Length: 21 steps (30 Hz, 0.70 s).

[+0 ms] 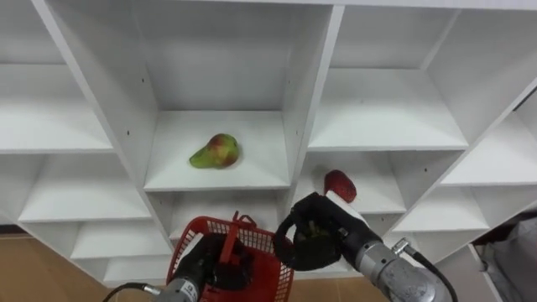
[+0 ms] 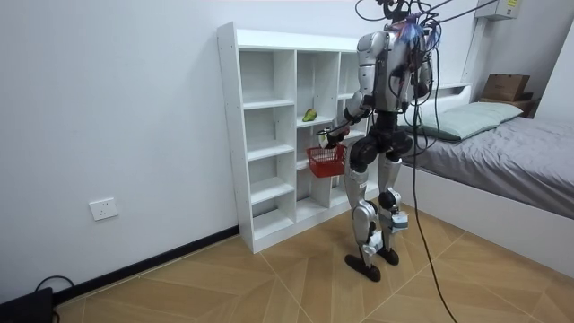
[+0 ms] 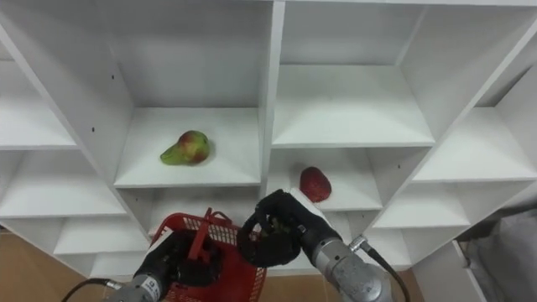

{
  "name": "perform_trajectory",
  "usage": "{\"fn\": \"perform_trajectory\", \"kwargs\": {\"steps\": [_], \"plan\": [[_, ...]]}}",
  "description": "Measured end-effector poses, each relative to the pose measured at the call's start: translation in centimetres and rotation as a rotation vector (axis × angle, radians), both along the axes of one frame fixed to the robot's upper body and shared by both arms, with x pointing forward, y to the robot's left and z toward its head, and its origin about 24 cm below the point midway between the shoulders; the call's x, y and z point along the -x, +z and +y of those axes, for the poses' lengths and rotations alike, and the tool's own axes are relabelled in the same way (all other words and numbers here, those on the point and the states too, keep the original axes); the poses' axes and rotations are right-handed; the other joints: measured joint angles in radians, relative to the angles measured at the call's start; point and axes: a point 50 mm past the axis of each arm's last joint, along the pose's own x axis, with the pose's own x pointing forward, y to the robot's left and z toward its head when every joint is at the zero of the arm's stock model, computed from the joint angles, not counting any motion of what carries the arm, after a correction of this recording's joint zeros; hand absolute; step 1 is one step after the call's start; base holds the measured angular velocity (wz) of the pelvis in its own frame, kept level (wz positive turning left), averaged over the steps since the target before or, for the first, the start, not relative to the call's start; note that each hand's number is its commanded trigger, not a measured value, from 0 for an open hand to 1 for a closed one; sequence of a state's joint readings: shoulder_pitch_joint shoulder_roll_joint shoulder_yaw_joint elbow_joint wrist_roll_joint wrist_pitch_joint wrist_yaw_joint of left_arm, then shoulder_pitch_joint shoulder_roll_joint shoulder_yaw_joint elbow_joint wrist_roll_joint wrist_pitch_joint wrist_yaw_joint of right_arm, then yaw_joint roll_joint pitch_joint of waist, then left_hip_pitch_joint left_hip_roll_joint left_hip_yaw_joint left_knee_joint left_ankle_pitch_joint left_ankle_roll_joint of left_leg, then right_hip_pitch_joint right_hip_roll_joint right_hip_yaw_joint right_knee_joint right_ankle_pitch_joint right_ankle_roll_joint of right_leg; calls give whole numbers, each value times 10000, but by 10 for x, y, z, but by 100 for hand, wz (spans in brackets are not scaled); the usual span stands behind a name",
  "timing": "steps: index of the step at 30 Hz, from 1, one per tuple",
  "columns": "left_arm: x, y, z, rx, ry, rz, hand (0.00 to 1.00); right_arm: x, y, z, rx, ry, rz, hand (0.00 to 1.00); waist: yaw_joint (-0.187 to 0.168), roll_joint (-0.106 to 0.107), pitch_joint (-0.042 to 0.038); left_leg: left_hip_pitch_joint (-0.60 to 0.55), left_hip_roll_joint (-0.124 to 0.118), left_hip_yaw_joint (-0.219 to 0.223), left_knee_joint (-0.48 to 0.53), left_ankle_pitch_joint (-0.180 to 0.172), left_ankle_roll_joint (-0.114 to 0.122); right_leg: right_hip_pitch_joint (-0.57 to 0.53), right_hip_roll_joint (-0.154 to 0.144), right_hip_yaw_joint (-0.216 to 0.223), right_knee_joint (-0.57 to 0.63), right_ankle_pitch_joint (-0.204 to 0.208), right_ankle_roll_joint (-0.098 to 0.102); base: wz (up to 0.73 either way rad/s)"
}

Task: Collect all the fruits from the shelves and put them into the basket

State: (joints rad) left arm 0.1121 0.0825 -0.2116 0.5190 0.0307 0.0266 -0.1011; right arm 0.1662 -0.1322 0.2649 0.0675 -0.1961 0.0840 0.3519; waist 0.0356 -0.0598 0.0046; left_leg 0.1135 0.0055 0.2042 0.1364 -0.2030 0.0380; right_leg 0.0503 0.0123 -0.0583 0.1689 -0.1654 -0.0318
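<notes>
pale wood floor (image 2: 269,278) is stretching out under a white closet (image 2: 269,135) that is standing against a white wall (image 2: 108,108), with a bed (image 2: 502,144) lying off to the room view's right. the robot is standing upright just in front of the closet, facing its open compartments, with both arms reaching forward.

seen from the head, a pear (image 1: 216,152) – green with a red blush – is lying on its side in the middle compartment, near the middle of that shelf board. one compartment lower and to the right, a red fruit (image 1: 340,184) is sitting near the front edge of its shelf; what kind it is cannot be told.

the left hand (image 1: 205,260) is coming in from the lower left, its fingers wrapping round the handle of a red basket (image 1: 270,262) and holding it up in front of the lower shelves. the basket is hanging below the pear's shelf, apart from it.

the right hand (image 1: 323,220) is coming in from the lower right and hovering just beside the basket's right rim, below and in front of the red fruit. its fingers are curling tightly round a green fruit (image 1: 314,243) – mostly hidden inside the grip, so its kind is not showing. the hand is not touching the red fruit.
</notes>
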Motion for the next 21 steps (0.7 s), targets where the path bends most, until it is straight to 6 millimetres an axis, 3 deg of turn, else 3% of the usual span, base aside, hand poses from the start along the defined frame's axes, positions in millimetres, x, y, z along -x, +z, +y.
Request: {"fn": "perform_trajectory", "kwargs": {"steps": [8,15,21], "plan": [[1,-1,-6,599,295,181,100,1,-2,5,-610,-411,186,100,13,13,9,16,4,-8,-2,0,0,11,7,-1,18,4,-3,0],[2,-1,-14,760,117,217,100,5,-20,4,-766,-1004,949,100,156,208,127,-8,27,-13,-31,-34,0,-22,44,2,25,13,-12,0],[1,-1,-15,822,84,206,100,1,-18,6,-1160,-1176,971,100,242,237,71,-206,32,-16,84,-30,-3,-155,32,-1,53,25,-32,-1]]}}
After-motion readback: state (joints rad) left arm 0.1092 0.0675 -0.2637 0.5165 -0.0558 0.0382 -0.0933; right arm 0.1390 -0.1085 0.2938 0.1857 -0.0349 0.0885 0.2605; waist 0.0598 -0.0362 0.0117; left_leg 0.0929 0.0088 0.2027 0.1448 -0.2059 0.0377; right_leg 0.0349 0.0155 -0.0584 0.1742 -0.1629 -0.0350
